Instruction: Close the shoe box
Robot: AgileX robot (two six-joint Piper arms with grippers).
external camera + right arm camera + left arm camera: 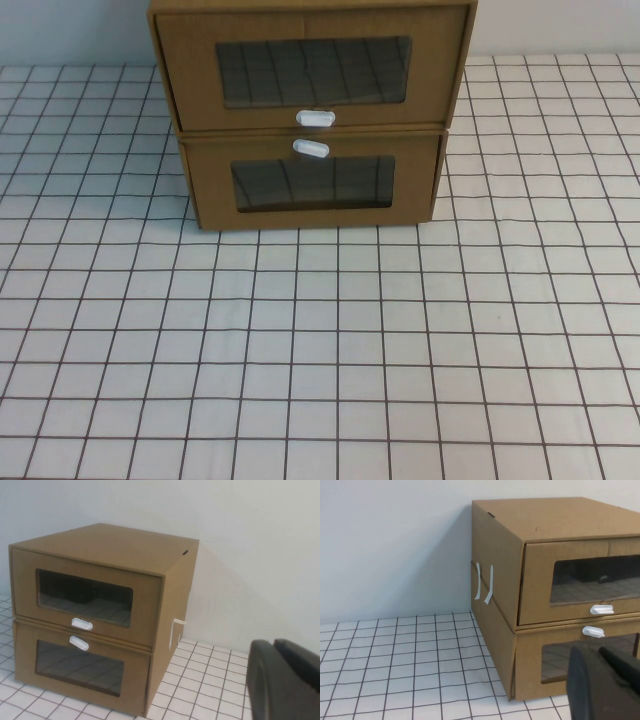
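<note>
Two brown cardboard drawer boxes stand stacked at the far middle of the table, which is covered with a white cloth ruled in dark grid lines; a pale wall rises behind them; the upper one is the shoe box, with a clear rectangular window in its front and a small white oval pull tab just below that window; its drawer front sits nearly level with the cardboard sleeve around it, though in the left wrist view a thin dark gap shows along the front's side edge; whether it is fully pushed home cannot be told; under it sits the lower drawer, whose own white tab lies above its window, so the two tabs sit just beside each other across the seam; on the side of the stack towards the robot's left, two white strips of tape bridge the joint between the boxes; another white strip shows on the opposite side; neither arm appears in the high view; the left gripper shows only as a dark blurred mass at the edge of its own wrist view, near the stack and apart from it; the right gripper shows likewise in its wrist view, off to the stack's other side; whether either claw is open or closed cannot be told
</note>
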